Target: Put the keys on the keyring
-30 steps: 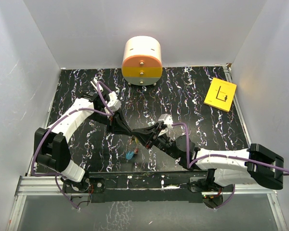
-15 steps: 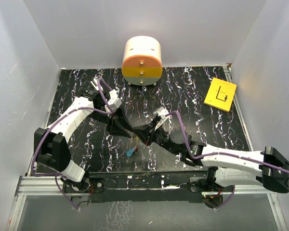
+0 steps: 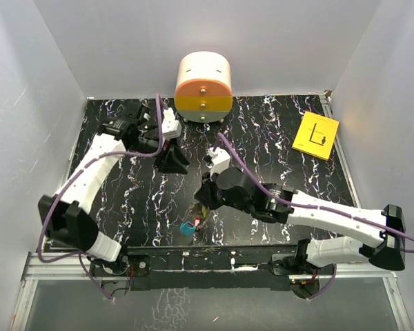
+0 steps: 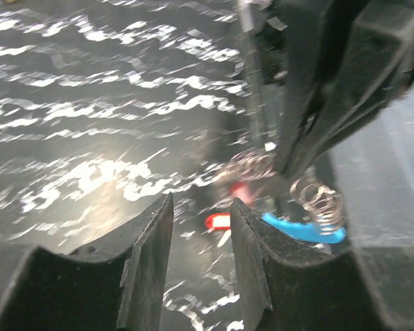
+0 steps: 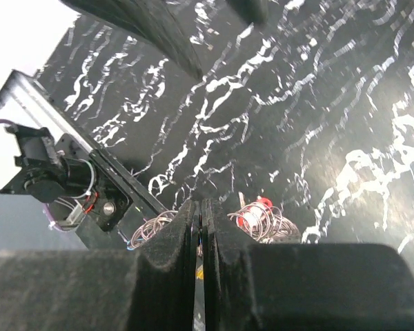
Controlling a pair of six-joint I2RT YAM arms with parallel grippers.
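Observation:
My right gripper (image 3: pixel 202 208) is shut on the wire keyring and holds it well above the black marbled table (image 3: pixel 290 179) near its front edge. In the right wrist view the pads (image 5: pixel 183 234) are pressed together, with coils of the keyring (image 5: pixel 265 219) on both sides and the red key (image 5: pixel 257 211) inside one coil. The red key (image 3: pixel 196 219) and the blue key (image 3: pixel 187 227) hang below the gripper. My left gripper (image 3: pixel 174 164) is open and empty, up and to the left. The left wrist view shows the red key (image 4: pixel 221 221), the blue key (image 4: pixel 303 229) and the rings (image 4: pixel 319 200). I see no green key clearly.
An orange and cream round box (image 3: pixel 203 86) stands at the back middle. A yellow card (image 3: pixel 316 135) lies at the back right. A metal rail (image 3: pixel 193 261) runs along the near edge. White walls close in the table on three sides.
My left gripper has let go and pulled back up and toward the back of the table. My right gripper has moved down a little with the keyring and keys.

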